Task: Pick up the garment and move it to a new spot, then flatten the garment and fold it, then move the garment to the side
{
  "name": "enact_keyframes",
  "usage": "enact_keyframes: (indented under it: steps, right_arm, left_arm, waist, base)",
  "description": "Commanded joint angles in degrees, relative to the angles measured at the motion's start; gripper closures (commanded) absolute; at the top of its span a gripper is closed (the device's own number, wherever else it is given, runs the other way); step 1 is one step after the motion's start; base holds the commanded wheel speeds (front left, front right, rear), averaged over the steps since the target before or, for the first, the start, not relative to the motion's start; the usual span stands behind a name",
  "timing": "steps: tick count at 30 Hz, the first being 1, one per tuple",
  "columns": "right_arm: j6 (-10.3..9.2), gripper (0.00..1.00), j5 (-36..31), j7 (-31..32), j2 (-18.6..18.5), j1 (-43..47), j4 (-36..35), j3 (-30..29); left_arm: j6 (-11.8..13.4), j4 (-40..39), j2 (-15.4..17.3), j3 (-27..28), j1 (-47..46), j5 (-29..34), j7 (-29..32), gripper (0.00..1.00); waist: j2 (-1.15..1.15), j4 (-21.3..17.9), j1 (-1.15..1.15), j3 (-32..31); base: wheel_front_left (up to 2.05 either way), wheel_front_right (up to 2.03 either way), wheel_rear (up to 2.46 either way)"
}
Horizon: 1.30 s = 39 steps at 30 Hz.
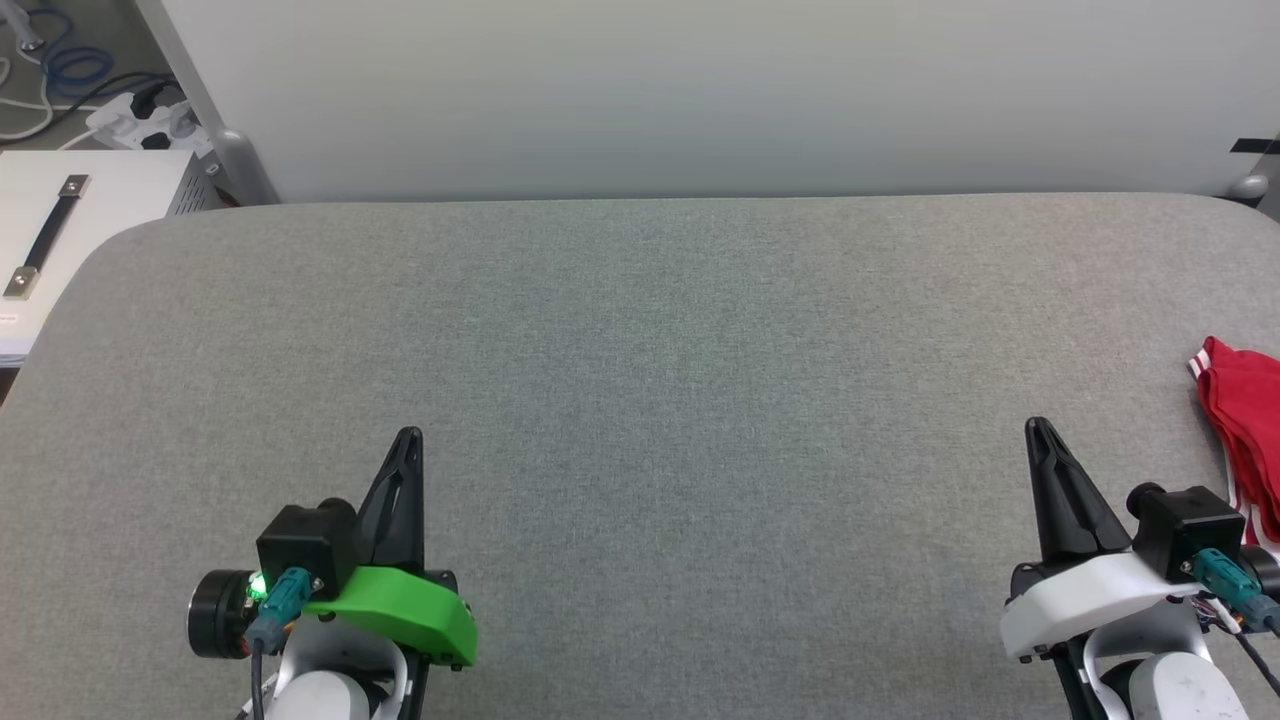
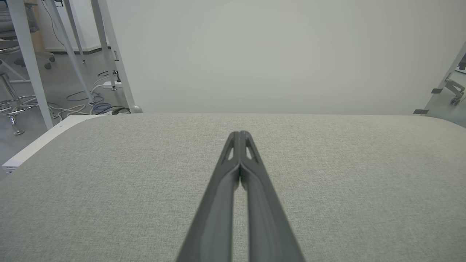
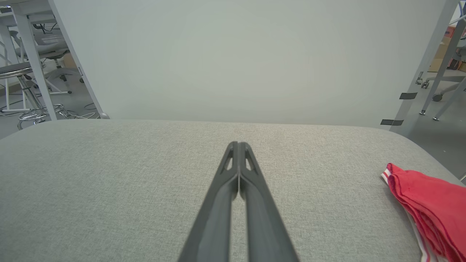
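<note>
The garment (image 1: 1245, 420) is a red cloth with white-striped trim, bunched in layers at the far right edge of the grey table (image 1: 640, 400); most of it runs out of the head view. In the right wrist view the garment (image 3: 429, 211) lies to the right of my right gripper (image 3: 238, 143), apart from it. My right gripper (image 1: 1036, 425) is shut and empty over the table's right side. Over the left side my left gripper (image 1: 409, 435) is also shut and empty, as the left wrist view shows with the left gripper (image 2: 239, 133) fingers pressed together.
A pale wall panel (image 1: 700, 90) stands along the table's far edge. Off the left corner sit a white cabinet with a black handle (image 1: 50, 235) and a power strip with cables (image 1: 140, 120). Stools and table legs (image 2: 22, 72) stand on the floor at the left.
</note>
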Motion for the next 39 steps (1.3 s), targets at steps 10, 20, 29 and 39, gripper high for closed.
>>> enact_keyframes:
  steps: [10,20,29,39]
  right_arm:
    - [-0.03,1.00,-1.4,1.4,0.7,0.8,-0.9,0.1]
    - [-0.04,1.00,-2.3,2.6,1.0,1.1,-1.3,0.1]
    - [-0.04,1.00,-3.1,3.6,1.2,1.4,-1.7,0.1]
    - [-0.05,1.00,-4.0,4.7,1.5,1.6,-2.1,0.2]
  left_arm:
    - [1.0,-0.9,-0.3,0.4,1.1,1.6,1.3,1.00]
    - [1.6,-1.5,-0.4,0.7,1.3,2.5,2.4,1.00]
    - [2.1,-2.0,-0.4,1.0,1.4,3.4,3.5,1.00]
    - [2.7,-2.6,-0.5,1.2,1.6,4.3,4.6,1.00]
  waist:
    - [0.00,-0.1,0.00,-0.3]
    - [0.00,-0.2,0.00,-0.7]
    - [0.00,-0.2,0.00,-0.9]
    - [0.00,-0.3,0.00,-1.3]
  base:
    - [0.00,0.00,0.00]
    - [0.00,0.00,0.00]
    - [0.00,0.00,0.00]
    - [0.00,0.00,0.00]
